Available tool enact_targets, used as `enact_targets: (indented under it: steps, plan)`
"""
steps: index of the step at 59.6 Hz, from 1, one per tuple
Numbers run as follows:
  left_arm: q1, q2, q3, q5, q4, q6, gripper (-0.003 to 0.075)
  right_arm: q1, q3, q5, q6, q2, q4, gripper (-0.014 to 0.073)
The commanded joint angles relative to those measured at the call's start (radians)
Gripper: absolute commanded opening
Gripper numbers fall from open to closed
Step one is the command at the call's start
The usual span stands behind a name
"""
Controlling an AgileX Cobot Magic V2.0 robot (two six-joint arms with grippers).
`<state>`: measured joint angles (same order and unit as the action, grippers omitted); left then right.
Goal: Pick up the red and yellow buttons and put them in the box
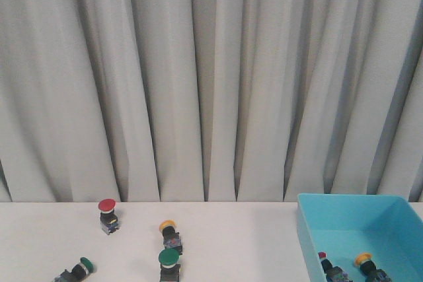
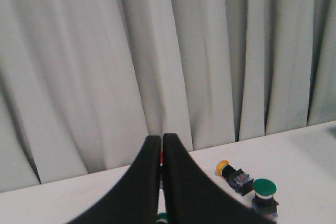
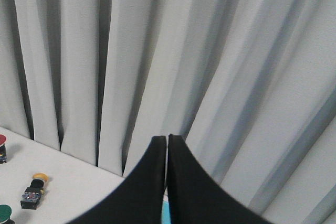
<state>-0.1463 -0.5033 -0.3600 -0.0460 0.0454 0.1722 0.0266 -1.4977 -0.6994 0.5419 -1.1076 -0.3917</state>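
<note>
A grey pleated curtain [image 1: 198,77] hangs behind the white table [image 1: 231,236] and fills most of every view. Taking the box [image 1: 353,229] as the landmark: it is a light-blue bin with low straight walls at the table's right end, cut off by the front view's lower edge. Well to the left of the box stand two green-capped buttons, one upright [image 1: 169,263] and one lying on its side [image 1: 78,270] farther left still (neither belongs to the job). They sit nearer the camera than the loose task buttons and do not cover them.

The left gripper [image 2: 161,141] has its two black fingers pressed together with nothing between them. A sliver of red shows just behind its tips, and the yellow button [image 2: 231,171] lies beyond and to one side, apart from it. The right gripper [image 3: 167,141] is likewise closed on nothing, with a strip of the box's blue below its fingers.

The red button [image 1: 108,214] stands upright far left of the box, its round cap on a black-and-grey body. The yellow button lies tipped on its side between the red one and the box. Inside the box, near its front, lie another red-capped button [image 1: 330,265] and another yellow-capped button [image 1: 369,265].
</note>
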Motion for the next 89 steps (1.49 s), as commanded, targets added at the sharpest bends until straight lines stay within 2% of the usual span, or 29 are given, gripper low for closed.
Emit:
enact_targets:
  steps: [1,7,12,17,25,42,58,89]
  plan:
    - [0.028,0.145,0.168,-0.211,-0.001,-0.039,-0.0006,0.000,-0.031,0.071,0.005,0.014,-0.013,-0.0004]
    - [0.103,0.308,0.330,-0.170,-0.055,-0.143,-0.0006,0.000,-0.031,0.070,0.005,0.014,-0.013,-0.0004]
    - [0.169,0.432,0.401,-0.131,-0.125,-0.247,-0.0006,0.000,-0.031,0.070,0.005,0.014,-0.013,-0.0004]
    - [0.229,0.531,0.397,0.008,-0.163,-0.291,-0.0006,0.000,-0.031,0.071,0.005,0.014,-0.013,-0.0004]
    - [0.277,0.533,0.398,0.095,-0.166,-0.281,-0.0006,0.000,-0.031,0.067,0.005,0.013,-0.013,-0.0004]
    - [0.270,0.533,0.398,0.087,-0.165,-0.252,-0.0006,0.000,-0.031,0.067,0.005,0.011,-0.013,-0.0004]
    - [0.137,0.533,0.398,0.088,-0.165,-0.191,-0.0006,0.000,-0.031,0.067,0.005,0.011,-0.013,-0.0004]
    - [0.137,0.530,0.395,0.111,-0.158,-0.194,-0.0006,0.000,-0.031,0.067,0.005,0.011,-0.013,-0.0004]
